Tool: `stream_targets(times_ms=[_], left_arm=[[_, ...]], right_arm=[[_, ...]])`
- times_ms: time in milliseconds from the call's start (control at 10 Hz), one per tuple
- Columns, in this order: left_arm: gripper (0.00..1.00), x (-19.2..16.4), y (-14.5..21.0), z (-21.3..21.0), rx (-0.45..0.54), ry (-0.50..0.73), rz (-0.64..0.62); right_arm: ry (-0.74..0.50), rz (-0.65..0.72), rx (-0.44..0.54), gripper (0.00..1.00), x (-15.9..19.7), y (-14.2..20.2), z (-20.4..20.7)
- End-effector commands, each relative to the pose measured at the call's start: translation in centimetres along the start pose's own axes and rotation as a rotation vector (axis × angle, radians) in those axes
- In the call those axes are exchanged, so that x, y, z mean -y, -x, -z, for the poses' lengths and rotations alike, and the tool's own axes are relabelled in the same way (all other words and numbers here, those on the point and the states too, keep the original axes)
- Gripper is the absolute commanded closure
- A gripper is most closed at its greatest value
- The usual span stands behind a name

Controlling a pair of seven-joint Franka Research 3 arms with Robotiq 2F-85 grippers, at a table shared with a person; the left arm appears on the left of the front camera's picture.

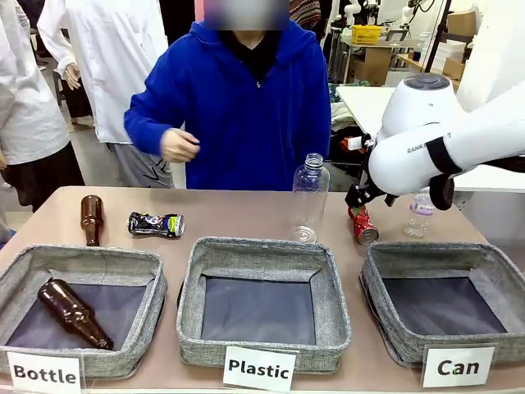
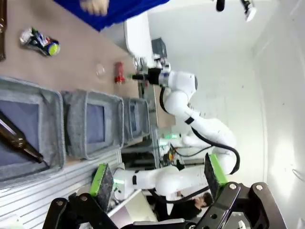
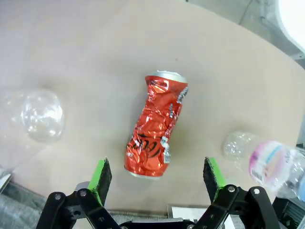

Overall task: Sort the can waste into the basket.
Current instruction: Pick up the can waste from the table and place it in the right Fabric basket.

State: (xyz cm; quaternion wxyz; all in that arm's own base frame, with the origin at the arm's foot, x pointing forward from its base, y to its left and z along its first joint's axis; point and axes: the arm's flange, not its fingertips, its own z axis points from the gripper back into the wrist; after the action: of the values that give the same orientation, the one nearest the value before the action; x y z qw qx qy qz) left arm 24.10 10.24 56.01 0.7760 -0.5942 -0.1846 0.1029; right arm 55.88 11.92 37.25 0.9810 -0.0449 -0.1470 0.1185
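I see a shiny red can (image 3: 155,126) with silver ends on the tan counter (image 3: 95,47), a dark can (image 1: 156,223) printed blue, white and yellow-green, a grey woven basket (image 1: 435,254), and green pads (image 3: 101,174) on my black right claw (image 3: 156,171).

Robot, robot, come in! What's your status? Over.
Left claw open, holding nothing. Right claw open over red can. Basket holds no cans yet. Big bottle, small bottle flank it, not blocking.
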Motion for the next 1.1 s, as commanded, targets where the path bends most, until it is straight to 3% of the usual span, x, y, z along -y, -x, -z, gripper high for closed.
stream_targets(times_ms=[0,300,500,600,1000], left_arm=[[0.0,-1.4,-1.9,4.6,-0.107,-0.002,-0.086],[0.0,-4.5,-7.1,10.2,-0.265,0.008,-0.226],[0.0,-6.4,-8.8,11.9,-0.262,0.127,-0.27],[0.0,-5.9,-6.0,12.0,-0.277,0.007,-0.23],[0.0,-5.9,-6.0,12.0,-0.277,0.007,-0.23]], right_arm=[[0.041,0.027,0.027,0.0,-0.8,-1.3,1.5],[0.023,0.053,-0.005,0.0,-1.0,-2.7,3.7],[0.026,0.07,-0.044,0.0,-0.6,-3.4,5.1],[0.019,0.083,-0.083,0.0,-0.3,-3.7,6.2],[0.027,0.101,-0.104,0.0,-0.1,-3.8,7.6]])
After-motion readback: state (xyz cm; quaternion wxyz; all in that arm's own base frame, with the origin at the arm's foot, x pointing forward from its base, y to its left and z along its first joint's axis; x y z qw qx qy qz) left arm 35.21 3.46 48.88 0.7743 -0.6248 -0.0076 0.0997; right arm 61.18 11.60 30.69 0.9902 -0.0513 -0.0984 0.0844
